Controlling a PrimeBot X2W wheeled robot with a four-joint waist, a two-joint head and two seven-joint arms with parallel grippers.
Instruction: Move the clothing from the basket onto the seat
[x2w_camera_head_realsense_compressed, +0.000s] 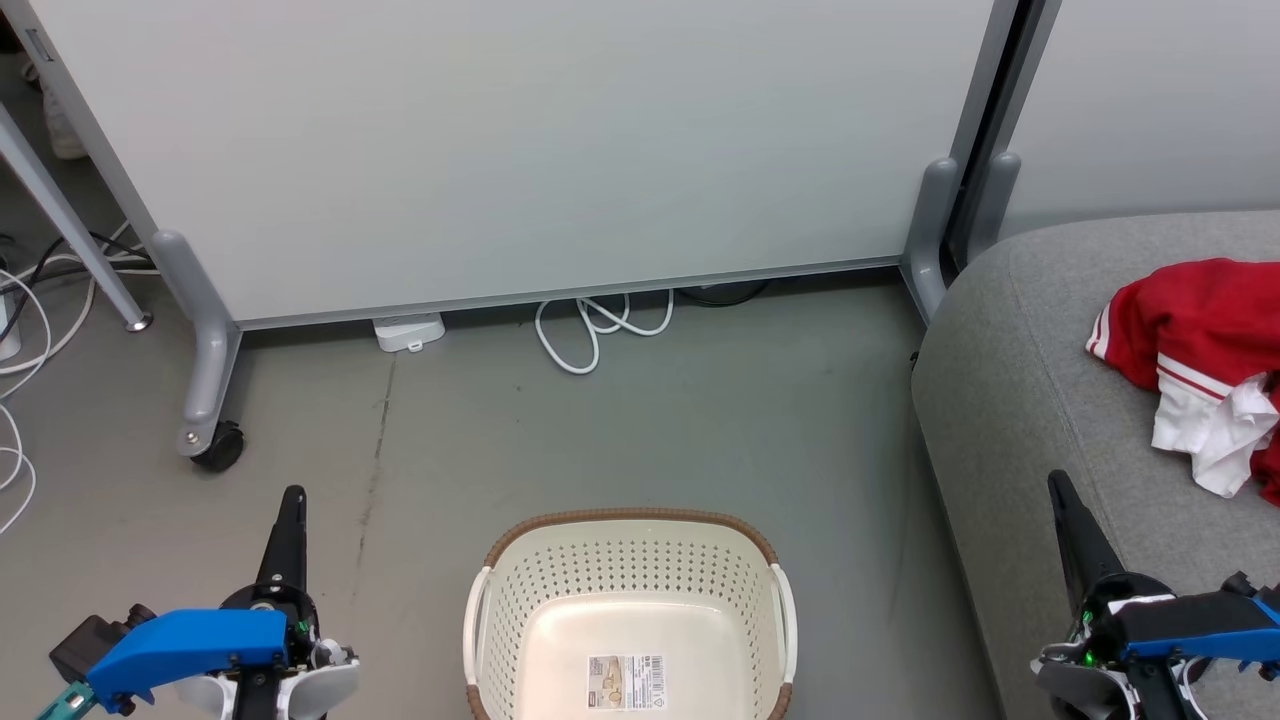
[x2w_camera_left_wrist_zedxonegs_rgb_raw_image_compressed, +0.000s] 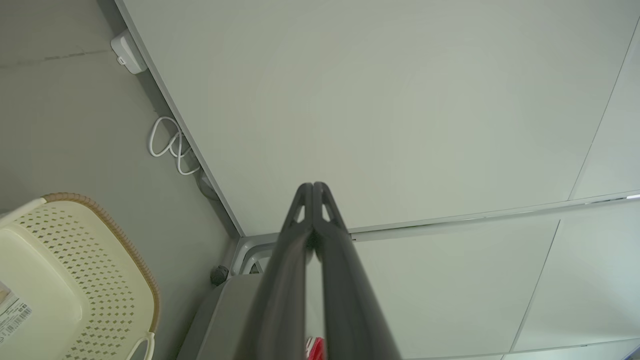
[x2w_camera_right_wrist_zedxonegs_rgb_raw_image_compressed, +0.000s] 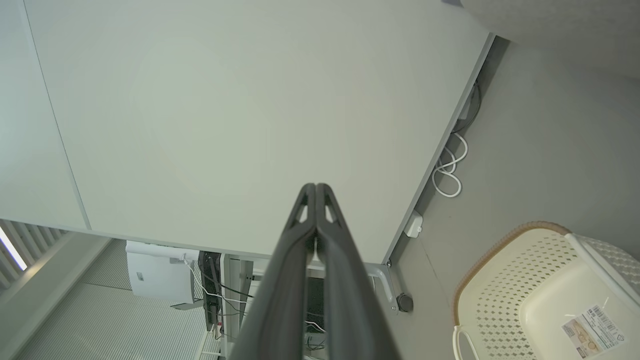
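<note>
Left gripper (x2w_camera_head_realsense_compressed: 291, 500): two long dark fingers pressed flat together along their length, tips meeting, nothing between them; the left wrist view (x2w_camera_left_wrist_zedxonegs_rgb_raw_image_compressed: 313, 186) confirms it. Right gripper (x2w_camera_head_realsense_compressed: 1057, 484): same, fingers closed tip to tip and holding nothing, as the right wrist view (x2w_camera_right_wrist_zedxonegs_rgb_raw_image_compressed: 316, 188) also shows. Between the two grippers, level with them, sits the oval cream-white perforated plastic basket (x2w_camera_head_realsense_compressed: 630, 518) with a brown woven-look rim and white side handles. A paper label (x2w_camera_head_realsense_compressed: 626, 682) lies flat on its bare bottom. The right gripper shows against the near edge of the large light-grey fabric-upholstered seat (x2w_camera_head_realsense_compressed: 1010, 400), which runs on ahead of it. The bright red soft fabric clothing (x2w_camera_head_realsense_compressed: 1200, 325), with white stripes and trim, lies bunched on the seat, ahead of the right gripper and to its outer side, well apart from its tips. Beyond the left gripper is grey floor (x2w_camera_head_realsense_compressed: 720, 430). A looped white cable (x2w_camera_head_realsense_compressed: 597, 328) lies ahead of the basket at the foot of a pale grey partition panel (x2w_camera_head_realsense_compressed: 520, 150). A black castor (x2w_camera_head_realsense_compressed: 218, 447) under the panel's leg stands just ahead of the left gripper.
</note>
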